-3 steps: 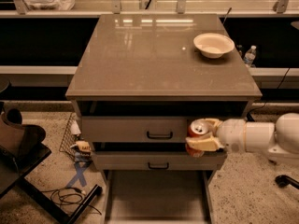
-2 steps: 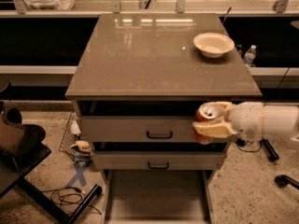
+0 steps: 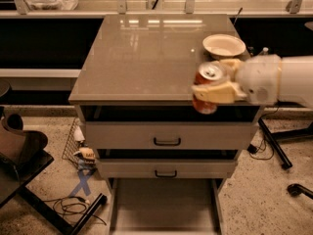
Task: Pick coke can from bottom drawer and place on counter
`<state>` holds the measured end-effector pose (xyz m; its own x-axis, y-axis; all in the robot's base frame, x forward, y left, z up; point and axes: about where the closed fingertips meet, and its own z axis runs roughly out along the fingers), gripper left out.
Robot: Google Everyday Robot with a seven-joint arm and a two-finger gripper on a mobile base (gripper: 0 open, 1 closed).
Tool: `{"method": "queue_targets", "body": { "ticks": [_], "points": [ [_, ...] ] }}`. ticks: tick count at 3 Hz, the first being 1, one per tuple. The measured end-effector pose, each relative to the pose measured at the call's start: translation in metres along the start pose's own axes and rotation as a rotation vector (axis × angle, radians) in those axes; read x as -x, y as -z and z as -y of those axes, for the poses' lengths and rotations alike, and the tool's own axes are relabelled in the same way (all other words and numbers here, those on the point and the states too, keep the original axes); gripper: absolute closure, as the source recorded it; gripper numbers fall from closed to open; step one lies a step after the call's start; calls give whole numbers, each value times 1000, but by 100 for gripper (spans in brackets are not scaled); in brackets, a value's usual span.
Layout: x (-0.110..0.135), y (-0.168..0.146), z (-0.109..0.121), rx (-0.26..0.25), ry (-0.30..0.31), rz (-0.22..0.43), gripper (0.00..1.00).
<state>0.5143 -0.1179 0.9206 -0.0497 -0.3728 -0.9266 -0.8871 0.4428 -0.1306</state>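
The coke can (image 3: 207, 98) is red with a silver top, and its markings are too small to read. There is one can, one white bowl (image 3: 224, 45) and three drawers. The top drawer (image 3: 122, 135) and the middle drawer (image 3: 127, 168) are shut, each with one black handle. The bottom drawer (image 3: 164, 204) is pulled out, with its grey floor bare.

The white arm (image 3: 296, 80) reaches in level from the right, with the hand (image 3: 209, 78) pointing left over the front right corner of the bench (image 3: 142, 58). The hand is clamped on the can, one finger (image 3: 217, 93) across its near side and the other behind it. The can is upright at the bench's front edge, near the bowl but apart from it. Its base does not touch the bench.
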Motion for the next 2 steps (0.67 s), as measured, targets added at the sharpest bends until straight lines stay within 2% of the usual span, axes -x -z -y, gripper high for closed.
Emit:
{"method": "queue_targets", "body": {
  "ticks": [1,2],
  "points": [
    [66,-76,18,66,49,50,100],
    [91,-140,28,115,50,76,100]
  ]
}}
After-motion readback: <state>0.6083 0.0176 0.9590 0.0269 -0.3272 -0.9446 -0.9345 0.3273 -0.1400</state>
